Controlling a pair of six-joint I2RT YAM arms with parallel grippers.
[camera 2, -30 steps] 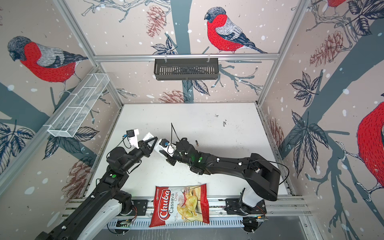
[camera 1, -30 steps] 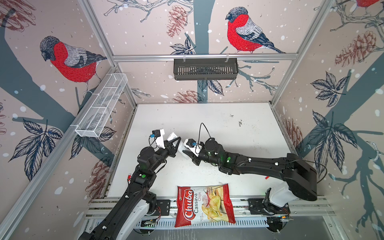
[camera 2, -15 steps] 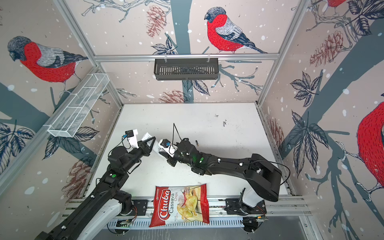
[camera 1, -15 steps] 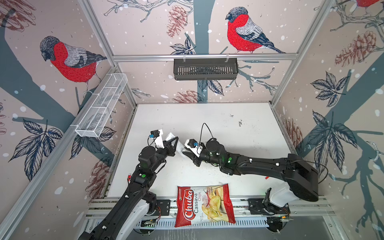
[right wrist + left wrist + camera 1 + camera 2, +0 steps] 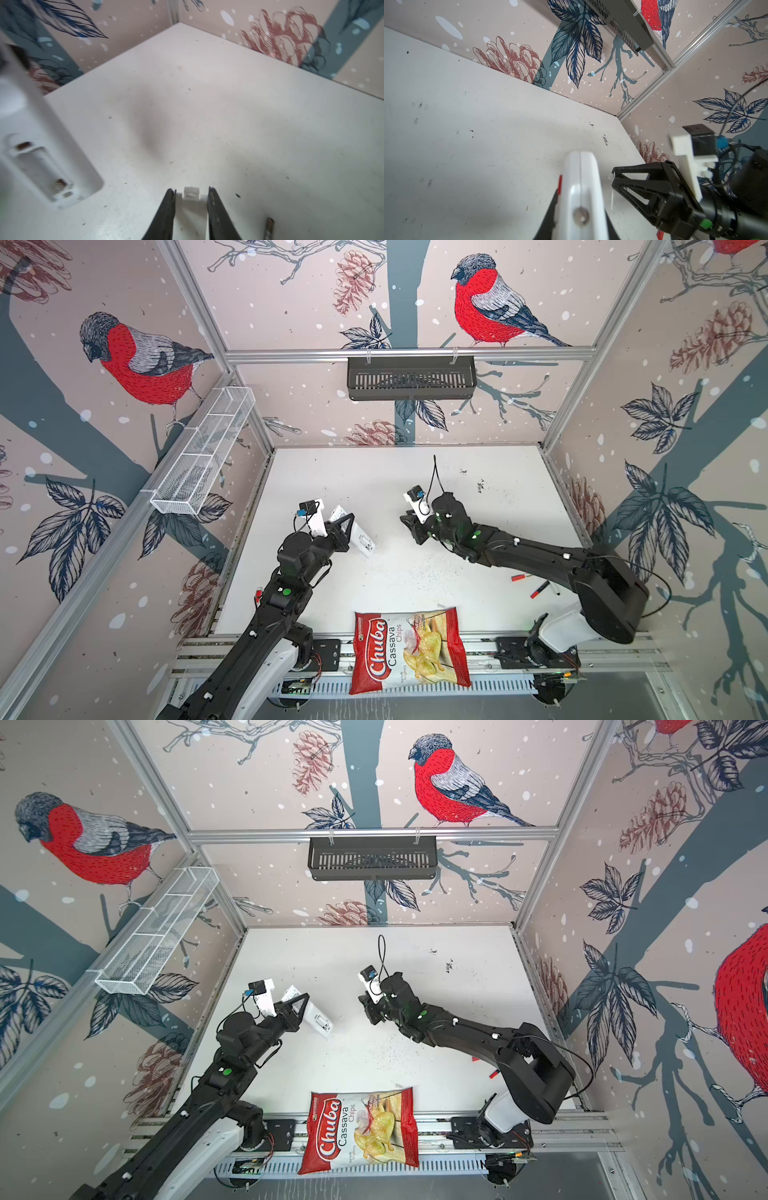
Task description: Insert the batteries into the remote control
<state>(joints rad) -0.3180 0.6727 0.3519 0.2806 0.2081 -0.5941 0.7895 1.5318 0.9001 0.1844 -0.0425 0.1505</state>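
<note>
Lots cut off or fuzzy
Right wrist cam: remote (image 5: pixel 41 145) blurry & runs off the edge; white piece (image 5: pixel 191 209) in the right gripper (image 5: pixel 191 189) is cropped, same w/ a dark stick (image 5: pixel 269 227), can't tell what it is. Left wrist cam: remote's near end & most of the left gripper (image 5: pixel 581 207) out of frame.

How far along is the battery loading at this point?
Done: the white cover is off and the battery bay stands open, empty. In hand: left claw grips the remote control; right claw holds the white cover. Left: both batteries, not clearly in view, then the cover back on.
</note>
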